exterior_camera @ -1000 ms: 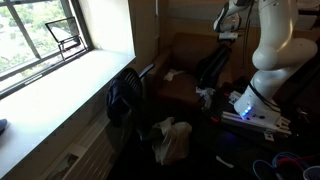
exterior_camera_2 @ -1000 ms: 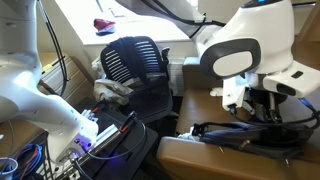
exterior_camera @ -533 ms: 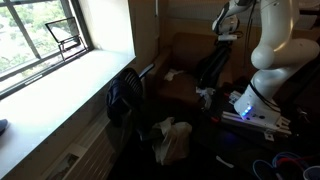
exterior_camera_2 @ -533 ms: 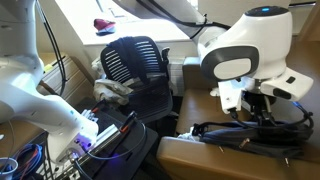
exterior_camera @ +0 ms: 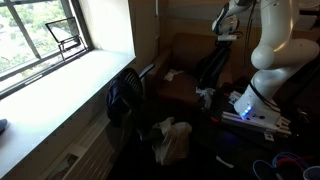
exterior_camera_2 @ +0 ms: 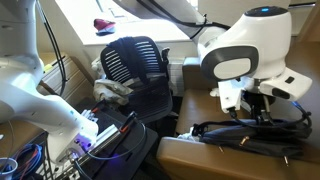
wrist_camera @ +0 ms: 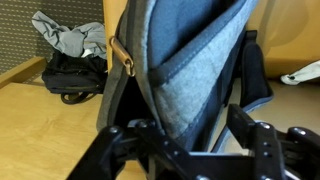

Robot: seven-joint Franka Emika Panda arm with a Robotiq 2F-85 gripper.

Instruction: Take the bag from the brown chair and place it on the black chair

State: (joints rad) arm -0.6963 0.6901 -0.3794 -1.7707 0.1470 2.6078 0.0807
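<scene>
Claw (wrist_camera: 187,136) astride blk bag (wrist_camera: 190,60) on brown chair (exterior_camera: 185,50) — jaws apart, can't tell if gripping, blk chair (exterior_camera: 125,100) by window (exterior_camera: 40,35)

Seat of the brown chair (exterior_camera: 183,92), with the floor (exterior_camera: 205,150) below.
Carries the bag (exterior_camera: 212,68), black and elongated, propped up at a tilt, and a small whitish scrap (exterior_camera: 172,75) lying just beside it on the cushion. On the dim floor, a pale plastic bag (exterior_camera: 172,140) near the black chair (exterior_camera: 125,98).
</scene>
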